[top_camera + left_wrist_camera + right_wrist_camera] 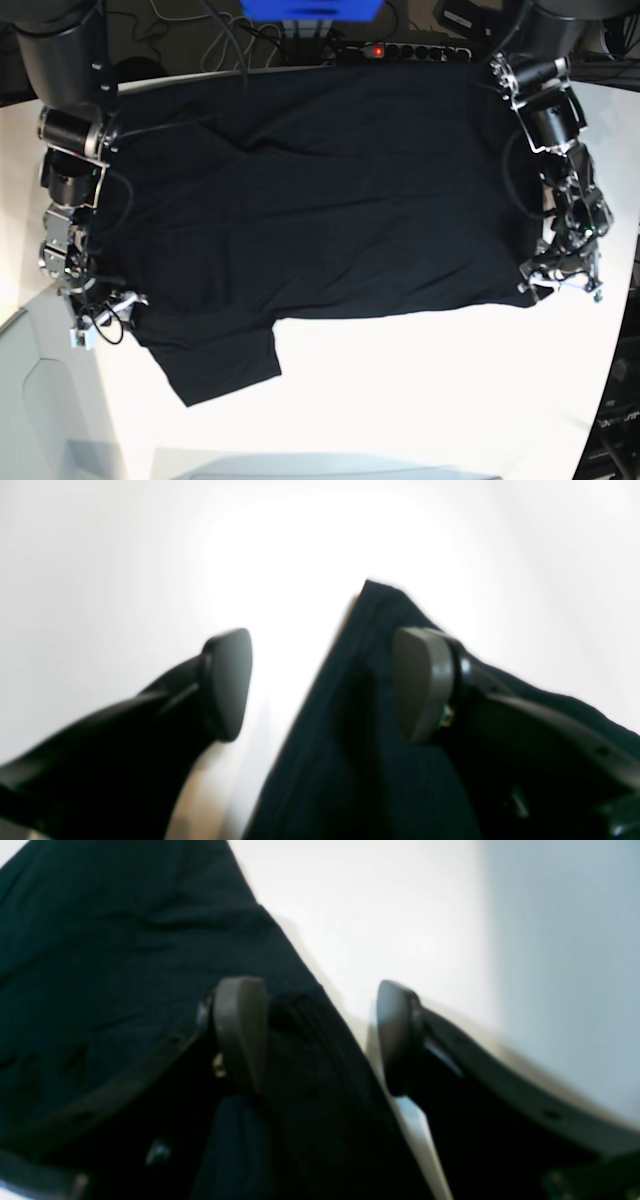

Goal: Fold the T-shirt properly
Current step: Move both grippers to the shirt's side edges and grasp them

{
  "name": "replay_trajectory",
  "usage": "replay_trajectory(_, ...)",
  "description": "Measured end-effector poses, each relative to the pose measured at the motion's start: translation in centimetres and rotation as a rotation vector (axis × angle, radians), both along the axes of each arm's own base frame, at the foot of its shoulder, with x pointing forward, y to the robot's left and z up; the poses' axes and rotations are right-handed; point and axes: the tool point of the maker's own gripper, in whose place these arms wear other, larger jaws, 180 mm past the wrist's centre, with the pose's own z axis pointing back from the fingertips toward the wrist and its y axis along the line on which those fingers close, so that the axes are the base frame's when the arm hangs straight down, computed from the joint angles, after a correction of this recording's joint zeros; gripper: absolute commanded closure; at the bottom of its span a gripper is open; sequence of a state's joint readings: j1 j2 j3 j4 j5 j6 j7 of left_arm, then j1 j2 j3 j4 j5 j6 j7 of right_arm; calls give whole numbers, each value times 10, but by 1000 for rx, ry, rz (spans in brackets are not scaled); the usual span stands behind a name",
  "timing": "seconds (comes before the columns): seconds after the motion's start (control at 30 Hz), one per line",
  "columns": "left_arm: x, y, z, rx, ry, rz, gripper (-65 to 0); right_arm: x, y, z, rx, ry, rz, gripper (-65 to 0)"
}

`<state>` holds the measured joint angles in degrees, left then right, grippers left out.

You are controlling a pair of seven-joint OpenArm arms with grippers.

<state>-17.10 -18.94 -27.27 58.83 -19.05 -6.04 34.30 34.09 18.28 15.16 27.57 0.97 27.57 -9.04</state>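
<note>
- The desk has a plain white top, bare and brightly lit along its near side.
- A black T-shirt lies spread flat on it, covering most of the far half.
- One short sleeve sticks out toward the near-left, resting on the white surface.

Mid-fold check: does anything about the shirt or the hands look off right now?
One thing: the T-shirt lies lopsided. A sleeve sticks out below the straight edge on the base view's left, unmatched on the other side. Both the left hand and right hand are open at its edges.
</note>
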Motion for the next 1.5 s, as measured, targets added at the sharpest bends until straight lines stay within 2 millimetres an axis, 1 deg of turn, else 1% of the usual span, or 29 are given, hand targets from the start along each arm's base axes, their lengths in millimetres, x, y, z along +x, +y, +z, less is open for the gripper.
replay_trajectory(0.07, 6, 1, -4, 32, -2, -20, -424, 0, 0, 0, 1, -2, 0, -349)
replay_trajectory(0.13, 8, -2, -15, 47, 18, -36, -424, 0, 1, -1, 3, -3, -1, -343)
replay_trajectory(0.17, 8, -3, -21, 39, 29, -35, -424, 0, 2, -1, 7, -3, -1, -329)
replay_trajectory(0.2, 8, -5, -28, 32, 38, -36, -424, -1, 4, -2, 9, -6, 0, -307)
replay_trajectory(0.27, 13, -6, -30, 27, 23, -25, -424, -2, 8, -3, 14, -19, 2, -254)
replay_trajectory(0.4, 18, -2, -31, 26, 0, -5, -424, -4, 8, -6, 20, -15, -2, -148)
replay_trajectory(0.53, 18, 0, -34, 26, -7, 5, -424, -5, 8, -6, 21, -12, -3, -58)
replay_trajectory(0.6, 22, -3, -35, 32, 2, -8, -423, -5, 8, -6, 22, -11, -3, -13)
replay_trajectory(0.63, 25, -5, -36, 51, 18, -31, -422, -5, 8, -7, 25, -10, -3, 0)
replay_trajectory(0.77, 34, -19, -41, 90, 45, -95, -421, -5, 10, -7, 18, -7, 6, 0)
replay_trajectory(0.87, 35, -20, -42, 92, 46, -100, -412, -7, 15, -10, -8, -6, 38, 0)
replay_trajectory(0.9, 36, -20, -42, 94, 43, -100, -392, -8, 17, -11, -13, -12, 46, 0)
replay_trajectory(0.93, 35, -20, -42, 94, 44, -100, -355, -8, 19, -11, -9, -16, 49, 0)
replay_trajectory(1.1, 35, -20, -42, 91, 45, -97, -83, -8, 19, -12, -13, -11, 54, 0)
replay_trajectory(1.17, 35, -21, -43, 84, 43, -95, 0, -8, 19, -12, -12, -11, 55, 0)
replay_trajectory(1.3, 35, -21, -42, 83, 42, -96, -1, -8, 19, -11, -13, -12, 54, 0)
replay_trajectory(1.4, 35, -23, -42, 71, 43, -94, 0, -8, 20, -7, -28, -10, 63, 0)
replay_trajectory(1.5, 35, -31, -36, 71, 52, -126, 0, -17, 18, -1, -39, -31, 42, 0)
